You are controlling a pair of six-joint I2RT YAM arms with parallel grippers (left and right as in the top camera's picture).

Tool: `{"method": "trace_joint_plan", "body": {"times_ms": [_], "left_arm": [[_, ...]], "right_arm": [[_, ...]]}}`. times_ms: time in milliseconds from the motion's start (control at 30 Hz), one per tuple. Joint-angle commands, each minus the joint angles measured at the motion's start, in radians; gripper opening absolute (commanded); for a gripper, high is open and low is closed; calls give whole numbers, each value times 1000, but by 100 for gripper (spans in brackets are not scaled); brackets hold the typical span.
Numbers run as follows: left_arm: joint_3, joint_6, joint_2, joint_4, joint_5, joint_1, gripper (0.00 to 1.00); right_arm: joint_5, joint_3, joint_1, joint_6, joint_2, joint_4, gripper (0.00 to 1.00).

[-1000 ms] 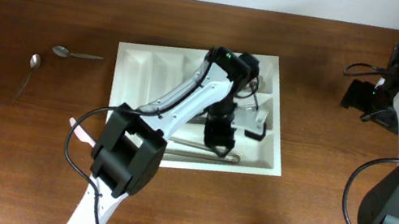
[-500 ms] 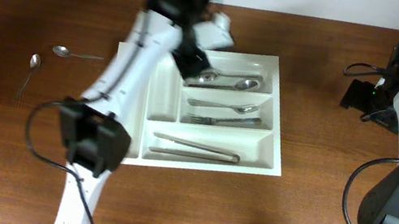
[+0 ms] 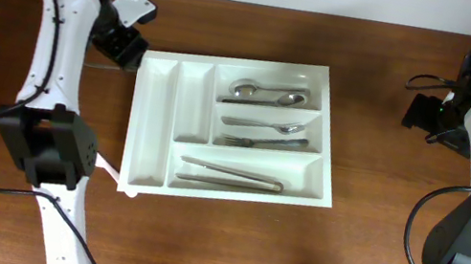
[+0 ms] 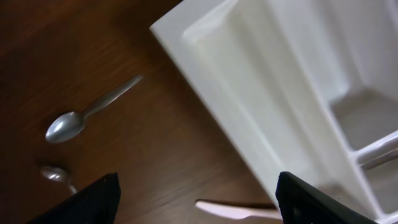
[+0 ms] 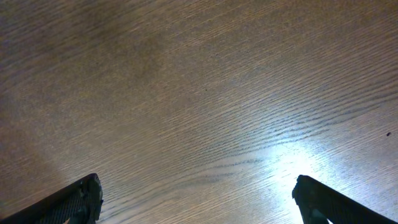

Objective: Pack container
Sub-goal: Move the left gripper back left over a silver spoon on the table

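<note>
The white cutlery tray [image 3: 151, 127] lies mid-table, and its corner fills the right of the left wrist view [image 4: 261, 93]. Its long compartments hold two spoons [image 3: 266, 94], a fork and spoon [image 3: 260, 131] and long metal utensils [image 3: 228, 174]. The two narrow compartments look empty. My left gripper [image 3: 125, 43] is open and empty above the table, just off the tray's far left corner [image 4: 199, 211]. A metal spoon [image 4: 68, 124] and a second spoon [image 4: 53, 174] lie on the wood below it. My right gripper [image 3: 420, 114] is open and empty over bare wood [image 5: 199, 205].
A pale pink utensil [image 4: 236, 210] pokes out from under the tray's left edge, and it also shows in the overhead view [image 3: 106, 166] by the near left corner. My left arm covers the table strip left of the tray. A white wall runs along the far edge.
My left arm has swung from over the tray's right compartments, across its top, to the far left corner. The cutlery in the tray is now uncovered. The right arm has not moved.
</note>
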Motion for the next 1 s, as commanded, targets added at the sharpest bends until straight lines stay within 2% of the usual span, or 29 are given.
{"method": "trace_joint_plan", "body": {"times_ms": [0,133,167,267,367,500,633,700,767,967], "left_arm": [[-37,51,-12,33,15,75,83],[-112,-84,-11,174,14,151,86],[-138,-151,-11,223,14,170,93],[-214,-344,-11,352,14,220,96],[-284,-476,-11,471,22,259,99],[-350,-499,-11,587,129,279,99],[-392,-498,-4,690,157,279,100],[-396,-498,14,729,209,279,96],[-396,-498,39,747,242,279,93],[-397,-517,138,736,251,280,92]], "right_arm": [[1,19,-4,12,5,1,99],[1,19,-4,12,5,1,99],[1,19,-4,12,5,1,99],[1,19,-4,12,5,1,99],[1,19,-4,12,5,1,99],[1,19,-4,12,5,1,99],[1,19,-4,12,5,1,99],[1,19,-4,12,5,1,99],[1,19,-4,12,5,1,99],[1,19,-4,12,5,1,99]]}}
